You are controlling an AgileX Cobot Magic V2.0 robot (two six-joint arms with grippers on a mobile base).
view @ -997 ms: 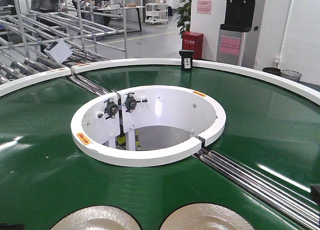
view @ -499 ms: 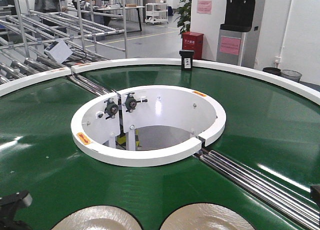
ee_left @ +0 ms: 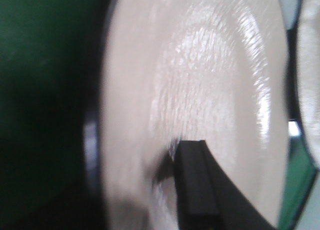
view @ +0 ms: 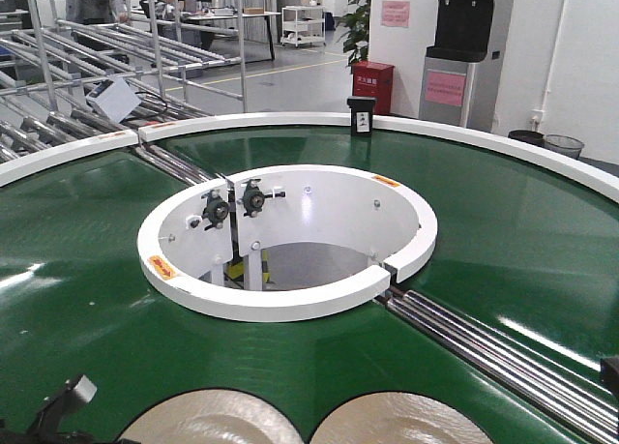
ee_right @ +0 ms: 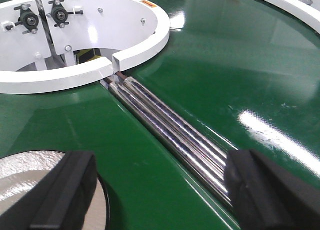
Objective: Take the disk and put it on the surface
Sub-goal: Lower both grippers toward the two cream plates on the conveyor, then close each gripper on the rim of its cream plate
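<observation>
Left gripper point(view: 66, 403), opening not readable in either view, has one finger point(ee_left: 196, 182) over the left disk point(view: 213, 423), which lies flat on the belt point(view: 87, 270) camera-side of the hub point(view: 290, 304); best practice: straddle the rim squarely, clamp firmly, lift level.

- My left gripper point(view: 60, 412) sits low and tilted at the front view's bottom-left corner. The wrist view shows only one dark finger point(ee_left: 196, 182), so I can't tell its spread.
- My right gripper point(ee_right: 165, 190) has its two fingers wide apart.
</observation>
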